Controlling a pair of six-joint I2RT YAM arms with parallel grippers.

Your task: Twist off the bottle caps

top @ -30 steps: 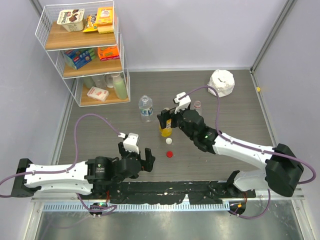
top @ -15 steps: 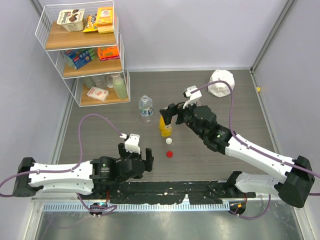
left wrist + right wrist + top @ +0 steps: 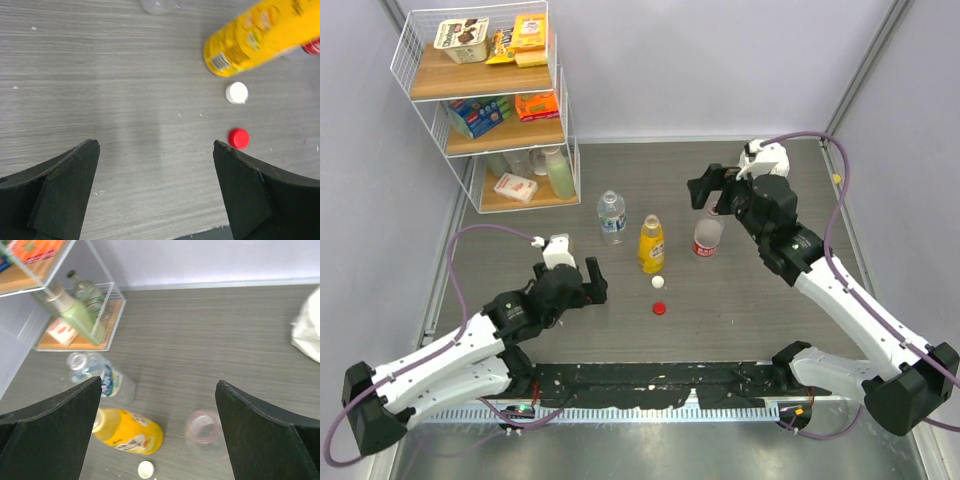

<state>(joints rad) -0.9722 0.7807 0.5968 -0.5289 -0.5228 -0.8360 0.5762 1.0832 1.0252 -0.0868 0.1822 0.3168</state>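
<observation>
- Left gripper (image 3: pixel 155 150): spread, empty, over counter (image 3: pixel 640 170).
- Right gripper (image 3: pixel 159 385): spread, empty, far right.
- White cap (image 3: pixel 659 282), red cap (image 3: pixel 659 307): loose, just near of yellow bottle (image 3: pixel 651 248).

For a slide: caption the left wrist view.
Open left gripper over the table; yellow bottle, white cap, red cap ahead.

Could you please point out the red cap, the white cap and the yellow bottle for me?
red cap (image 3: pixel 239 138), left wrist view, its centre.
white cap (image 3: pixel 236 92), left wrist view, its centre.
yellow bottle (image 3: pixel 651 248), top view, middle of its body.
</observation>
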